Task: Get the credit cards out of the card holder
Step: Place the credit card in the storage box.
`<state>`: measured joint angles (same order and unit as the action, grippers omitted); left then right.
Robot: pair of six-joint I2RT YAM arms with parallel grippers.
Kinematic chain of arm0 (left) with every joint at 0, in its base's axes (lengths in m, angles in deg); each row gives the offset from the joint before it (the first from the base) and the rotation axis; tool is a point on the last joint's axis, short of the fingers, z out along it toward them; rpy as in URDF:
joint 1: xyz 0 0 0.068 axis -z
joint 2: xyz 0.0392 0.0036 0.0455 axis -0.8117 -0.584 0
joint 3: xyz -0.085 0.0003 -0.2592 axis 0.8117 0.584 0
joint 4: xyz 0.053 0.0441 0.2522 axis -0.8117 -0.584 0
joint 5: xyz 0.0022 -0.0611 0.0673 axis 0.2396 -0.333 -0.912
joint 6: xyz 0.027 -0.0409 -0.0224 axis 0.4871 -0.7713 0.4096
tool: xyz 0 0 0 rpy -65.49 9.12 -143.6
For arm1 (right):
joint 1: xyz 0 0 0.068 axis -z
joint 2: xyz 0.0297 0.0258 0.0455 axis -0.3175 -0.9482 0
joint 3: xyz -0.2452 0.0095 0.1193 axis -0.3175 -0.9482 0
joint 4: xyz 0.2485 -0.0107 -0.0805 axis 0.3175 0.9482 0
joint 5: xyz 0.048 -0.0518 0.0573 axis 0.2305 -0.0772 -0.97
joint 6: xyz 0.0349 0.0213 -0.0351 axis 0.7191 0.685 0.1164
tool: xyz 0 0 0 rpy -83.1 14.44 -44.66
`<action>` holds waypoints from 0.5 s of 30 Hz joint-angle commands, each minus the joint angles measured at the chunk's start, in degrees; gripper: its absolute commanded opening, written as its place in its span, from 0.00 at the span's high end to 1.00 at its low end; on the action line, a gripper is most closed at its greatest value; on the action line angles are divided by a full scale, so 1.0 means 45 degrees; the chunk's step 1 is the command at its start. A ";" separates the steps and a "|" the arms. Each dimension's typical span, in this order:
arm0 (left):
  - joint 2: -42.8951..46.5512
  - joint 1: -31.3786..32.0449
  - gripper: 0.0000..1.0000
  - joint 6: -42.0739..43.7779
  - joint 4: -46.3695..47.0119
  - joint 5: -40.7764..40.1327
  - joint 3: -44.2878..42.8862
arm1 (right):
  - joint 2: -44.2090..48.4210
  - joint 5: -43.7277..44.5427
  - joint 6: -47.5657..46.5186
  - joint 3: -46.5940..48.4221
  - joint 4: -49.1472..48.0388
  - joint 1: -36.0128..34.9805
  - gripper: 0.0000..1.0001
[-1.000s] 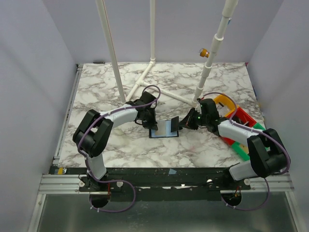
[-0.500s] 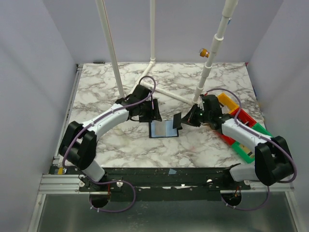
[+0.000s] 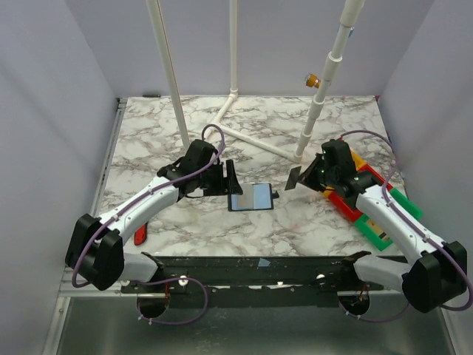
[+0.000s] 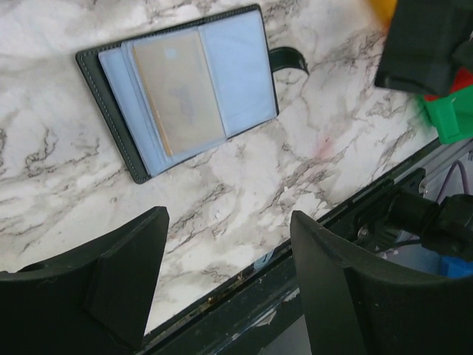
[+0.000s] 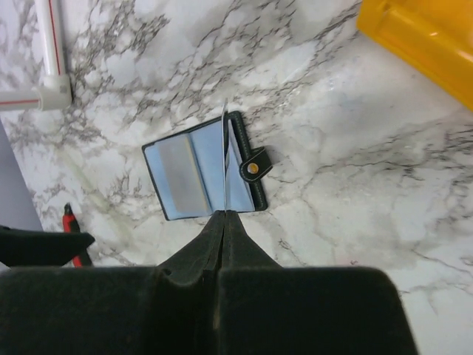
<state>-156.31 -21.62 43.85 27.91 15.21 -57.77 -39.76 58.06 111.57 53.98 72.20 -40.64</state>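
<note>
**1 card out, holder not empty yet**

The card holder (image 3: pixel 250 197) lies open and flat on the table (image 3: pixel 170 133), about mid-table. Its inner side faces up and the snap tab (image 5: pixel 253 168) sticks out at its right edge. In the left wrist view a tan card (image 4: pixel 181 92) sits in it over pale blue layers. Cannot tell whether those layers are more cards or just sleeves. Either way the holder is not emptied.

Just right of the holder and apart from it, the right fingers (image 5: pixel 236 248) are pressed together on 1 held card (image 3: pixel 294 178). The right wrist view shows it edge-on, as a thin pale line running out from the fingertips. It hangs in the air and is not set down anywhere.

Left of the holder, the left fingers (image 4: pixel 126 274) stand wide apart with nothing between them. They are near the holder's left edge and not touching it.

Progress, my read: early to middle.
- Done: holder opened, 1 card clear of the slots.
- Left: put the held card down, then pull the tan card and any others under it.
- Remaining count: at least 1, the rest unclear.

Further out:
- A yellow bin (image 5: pixel 421 41) stands at the right side, with red and green ones beside it.
- A red-handled tool (image 3: pixel 140 235) lies on the table by the left arm.
- A white pipe frame (image 3: pixel 251 140) stands at the back.
</note>
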 commanded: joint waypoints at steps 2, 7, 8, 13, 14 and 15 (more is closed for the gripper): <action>0.0578 -0.0019 0.31 0.0122 0.0402 0.0809 0.0799 | 0.0651 0.2641 0.0349 0.1233 0.3131 0.0524 0.99; 0.0733 -0.0020 0.31 0.0083 0.0529 0.1123 0.0894 | 0.1223 0.3873 0.0358 0.2223 0.5126 0.1341 0.99; 0.0722 -0.0010 0.31 0.0100 0.0543 0.1161 0.0884 | 0.1261 0.4111 0.0297 0.2400 0.5499 0.1582 0.99; 0.0749 -0.0011 0.31 0.0068 0.0641 0.1312 0.0920 | 0.1130 0.4892 -0.0132 0.2861 0.6819 0.2870 0.99; 0.0773 -0.0017 0.31 0.0066 0.0640 0.1317 0.0940 | 0.1063 0.5066 -0.0331 0.2910 0.7043 0.3207 0.99; 0.0793 -0.0013 0.31 0.0075 0.0642 0.1312 0.0942 | 0.0959 0.5325 -0.0540 0.2972 0.7239 0.3639 0.99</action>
<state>-154.37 -21.62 43.88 29.31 19.10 -53.66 -34.63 75.35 111.98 65.84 96.25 -29.19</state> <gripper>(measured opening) 0.691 0.007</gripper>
